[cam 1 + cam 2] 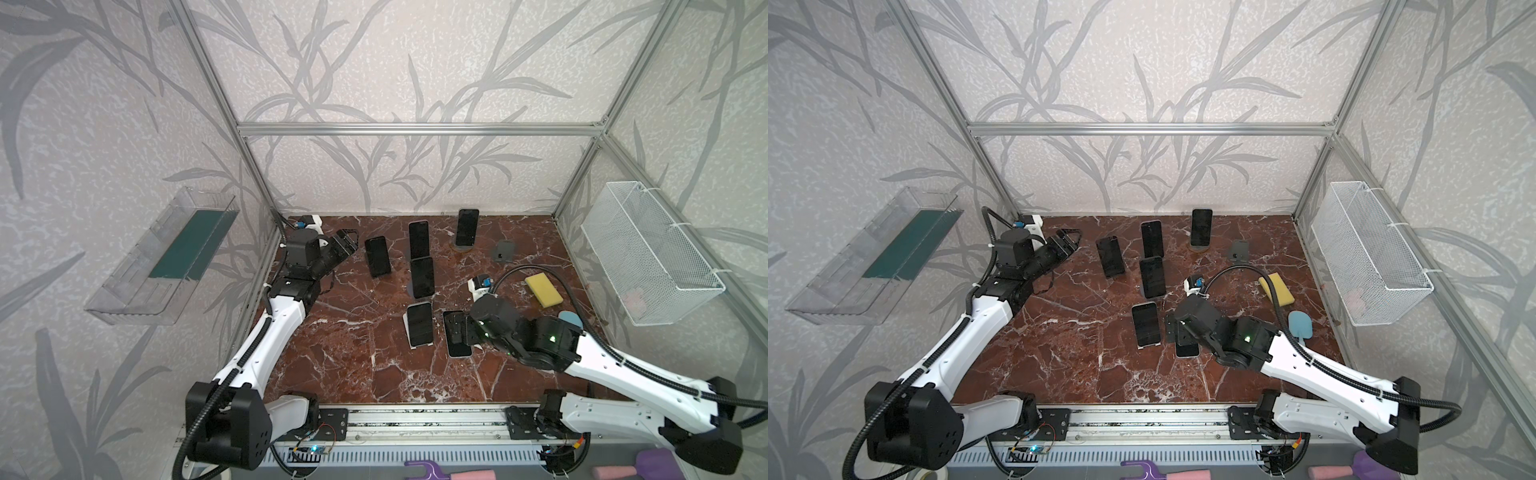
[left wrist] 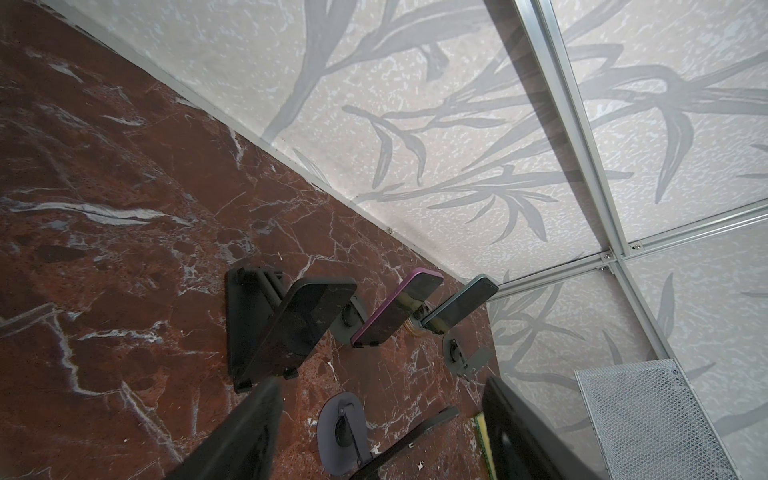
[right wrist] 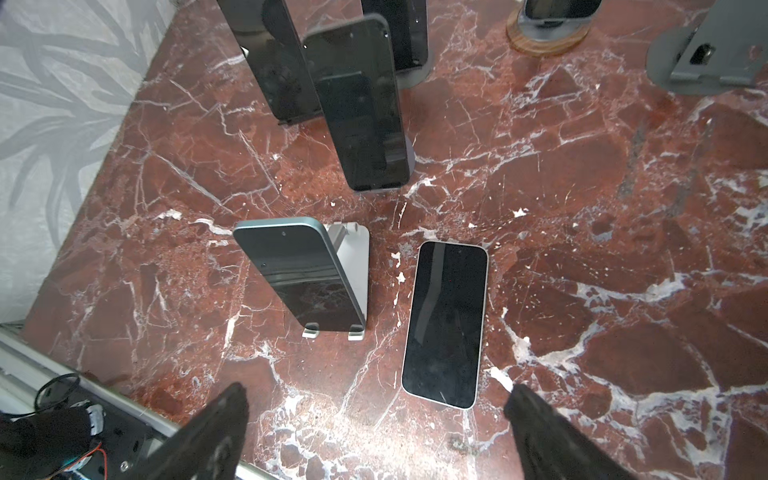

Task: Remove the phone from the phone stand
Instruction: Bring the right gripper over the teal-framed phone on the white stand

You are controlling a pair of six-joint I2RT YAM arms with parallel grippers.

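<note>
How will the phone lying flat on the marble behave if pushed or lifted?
The flat phone is probably stiff, being a thin glass-faced slab. It would likely slide on the polished marble table rather than tip. Lying flush, its edges look hard to pinch.

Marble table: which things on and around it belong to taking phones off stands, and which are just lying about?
Job: right hand, open; flat phone on the table before it; nearest propped phone on its white stand; four more propped phones; empty grey stand.
Lying about: yellow sponge; blue paddle; wire basket; clear wall tray.
</note>
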